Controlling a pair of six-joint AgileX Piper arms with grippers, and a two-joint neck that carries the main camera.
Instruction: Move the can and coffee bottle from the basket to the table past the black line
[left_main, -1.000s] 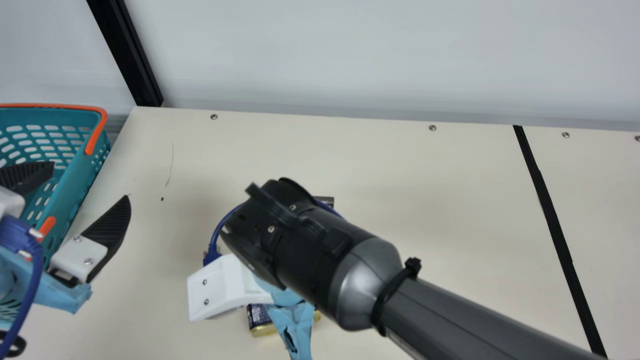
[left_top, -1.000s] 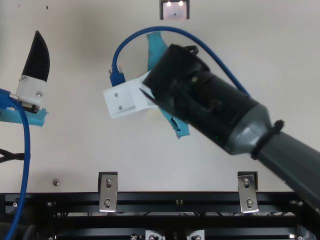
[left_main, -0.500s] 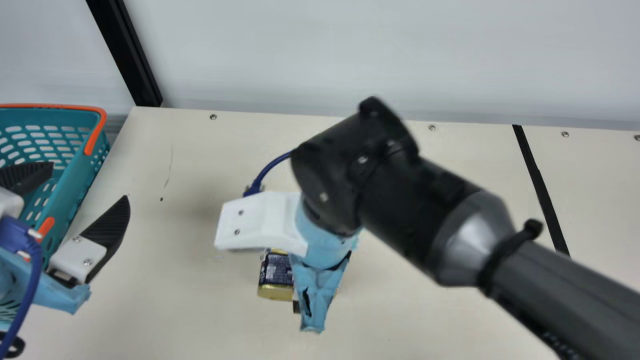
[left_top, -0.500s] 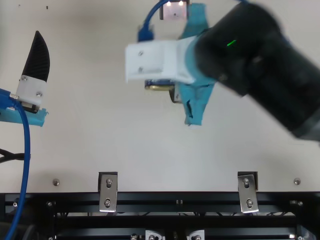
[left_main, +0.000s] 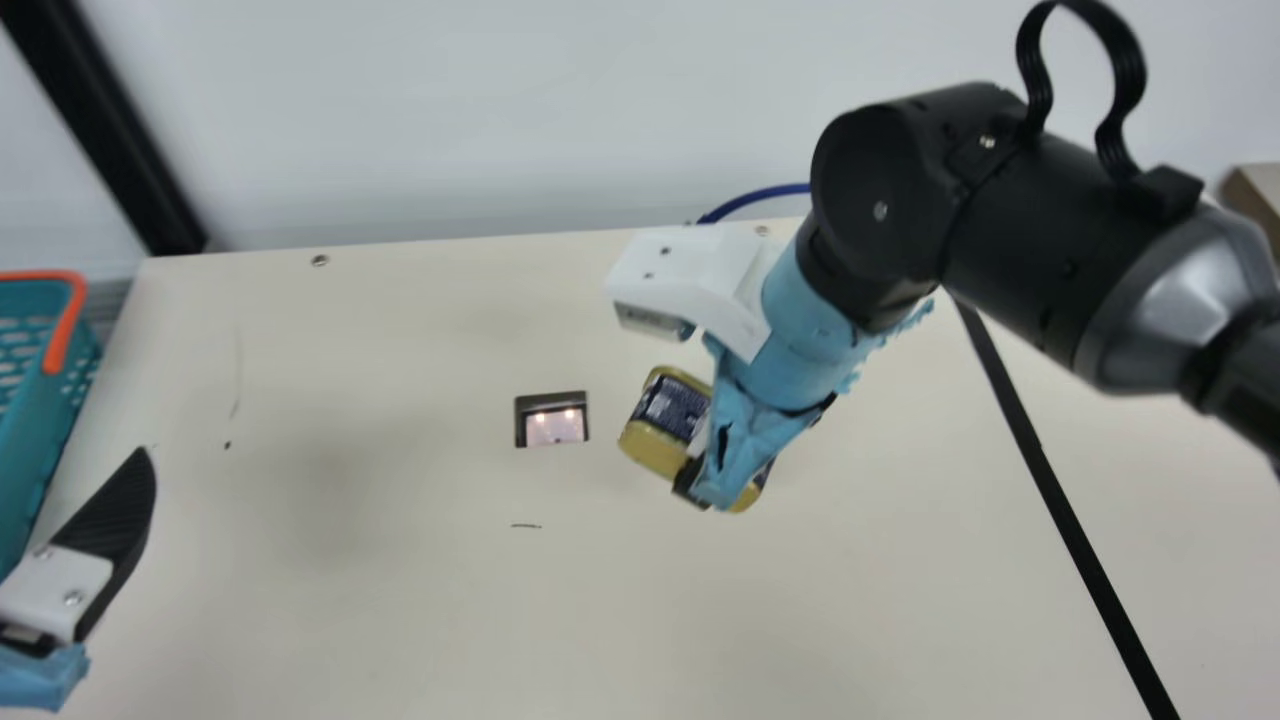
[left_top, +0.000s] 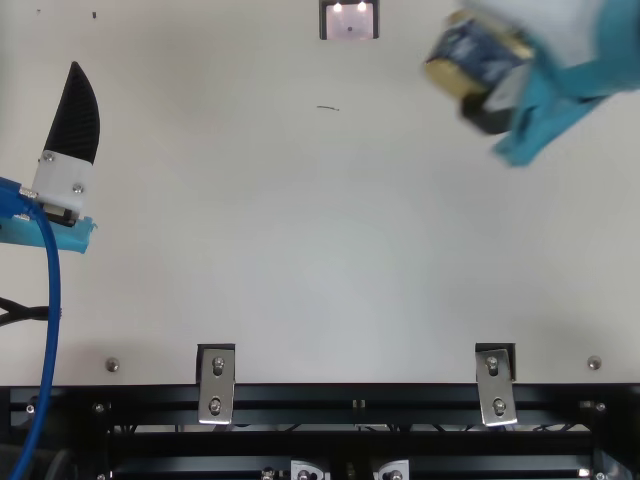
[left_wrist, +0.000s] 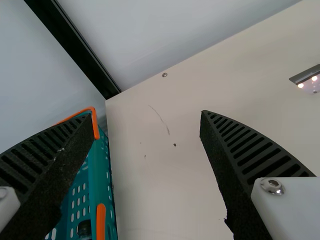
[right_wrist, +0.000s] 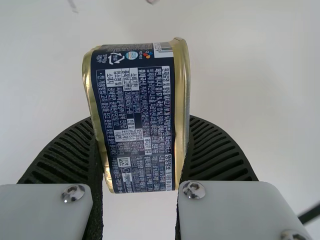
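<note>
Main view, just right of the middle of the frame: the right gripper (right_wrist: 141, 122), two black ribbed fingers, is closed on a small, squarish metal can with a dark blue printed label and gold rims (left_main: 672, 405). The can hangs tilted, apparently above the cream table (left_main: 400, 600), on the basket side of the long black line (left_main: 1043, 460) that slants down the right part of the frame. In the top view the can is near the upper right.

The right wrist view shows the fingers pressing on the two gold ends, with much of the can jutting beyond them. A jolt or a weak squeeze could let it pivot or slip. Let go too soon, it would land short of the line; set down at this slant, it could meet the table on an edge and tip or roll.

The left gripper (left_wrist: 147, 117) is spread wide and holds nothing, at the main view's lower left beside the teal perforated plastic basket with orange handles (left_main: 20, 450). Its fingers look to straddle the basket's wall, so going straight down could strike the rim. A dark rounded shape (left_wrist: 84, 229) inside the basket may be the coffee bottle, but I cannot tell; a hasty lift could snag the bottle on the side.
</note>
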